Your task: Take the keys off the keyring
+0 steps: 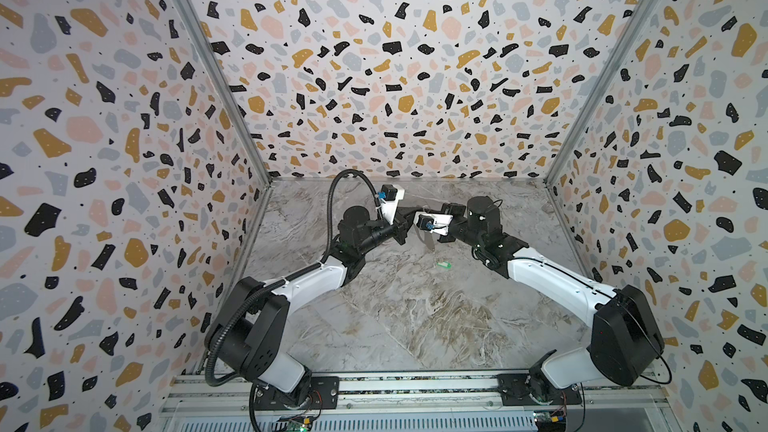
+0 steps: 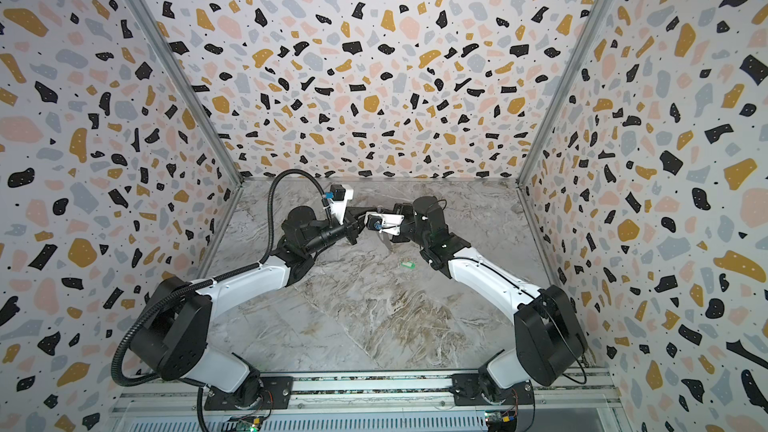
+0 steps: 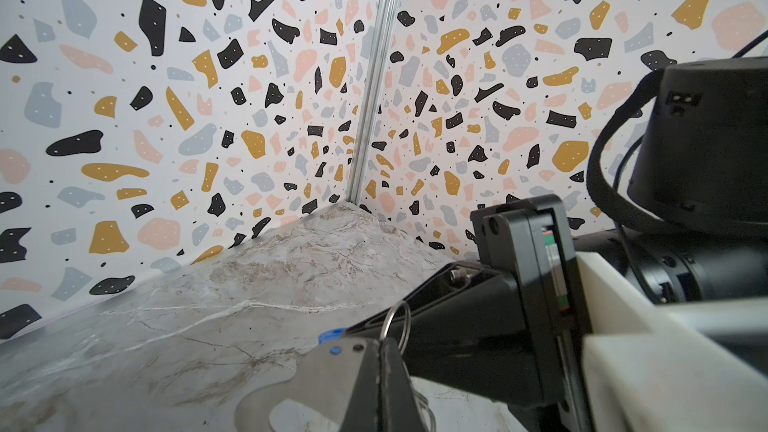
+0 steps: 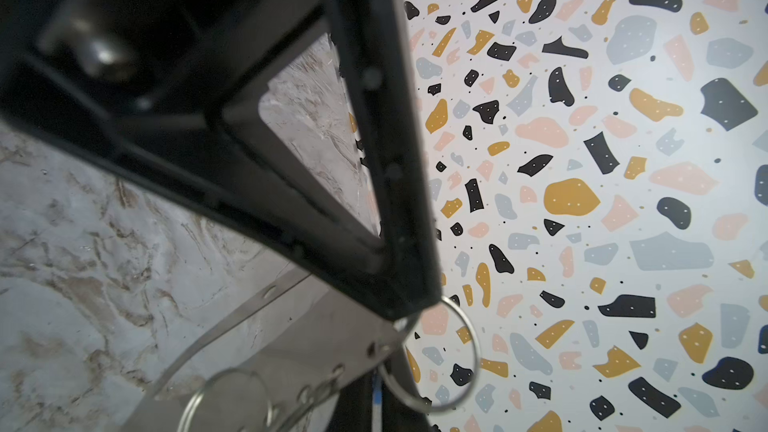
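The keyring [image 3: 328, 380], a flat grey metal plate with an oblong hole, hangs in the air at the back middle of the table, showing below the wrist cameras in both top views [image 1: 428, 242] [image 2: 387, 243]. My left gripper [image 3: 380, 351] [image 1: 417, 210] is shut on the plate's edge beside a metal ring [image 3: 397, 326]. The blue key [image 3: 332, 333] shows as a sliver behind the plate's corner, and my right gripper [image 4: 374, 407] [image 1: 434, 207] is shut on it. The green key [image 1: 444, 264] [image 2: 408, 264] lies loose on the table below the grippers.
Marble-patterned table [image 1: 415, 317] is boxed in by terrazzo-patterned walls on three sides. Both arms reach in from a rail [image 1: 415, 388] at the front edge. A second metal ring [image 4: 228, 401] hangs on the plate.
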You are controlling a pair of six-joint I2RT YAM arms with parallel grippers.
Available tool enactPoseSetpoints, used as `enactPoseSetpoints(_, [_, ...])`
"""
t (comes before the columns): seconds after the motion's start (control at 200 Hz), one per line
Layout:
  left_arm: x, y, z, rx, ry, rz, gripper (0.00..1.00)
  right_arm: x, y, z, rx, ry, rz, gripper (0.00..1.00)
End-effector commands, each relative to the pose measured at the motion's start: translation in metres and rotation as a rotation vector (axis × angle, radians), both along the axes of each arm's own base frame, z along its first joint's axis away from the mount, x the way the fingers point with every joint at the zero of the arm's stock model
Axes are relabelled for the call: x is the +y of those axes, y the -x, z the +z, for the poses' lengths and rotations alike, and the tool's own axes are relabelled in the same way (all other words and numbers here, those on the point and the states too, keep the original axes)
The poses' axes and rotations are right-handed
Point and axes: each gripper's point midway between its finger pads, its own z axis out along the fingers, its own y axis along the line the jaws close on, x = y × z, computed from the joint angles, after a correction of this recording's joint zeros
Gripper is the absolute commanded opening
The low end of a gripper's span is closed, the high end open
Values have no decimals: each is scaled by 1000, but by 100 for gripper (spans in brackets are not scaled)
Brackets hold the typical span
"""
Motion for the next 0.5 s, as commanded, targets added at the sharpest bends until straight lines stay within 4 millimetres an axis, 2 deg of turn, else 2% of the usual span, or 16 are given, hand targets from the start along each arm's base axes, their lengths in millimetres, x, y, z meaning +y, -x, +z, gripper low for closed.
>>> enactPoseSetpoints(0.0, [-2, 5, 20, -75, 30, -19, 0, -6, 6, 29, -39, -58, 27, 0])
enactPoseSetpoints(0.145, [1, 7, 22, -86, 34, -14, 0, -10, 12, 20, -5, -24, 77, 0])
enactPoseSetpoints(0.255, [1, 8, 23, -90, 34, -15, 0, -18, 10, 14, 19, -11, 68, 0])
enactPoseSetpoints(0.496, [2, 7, 19, -85, 21, -11, 0, -31, 6, 14, 26, -3, 31, 0])
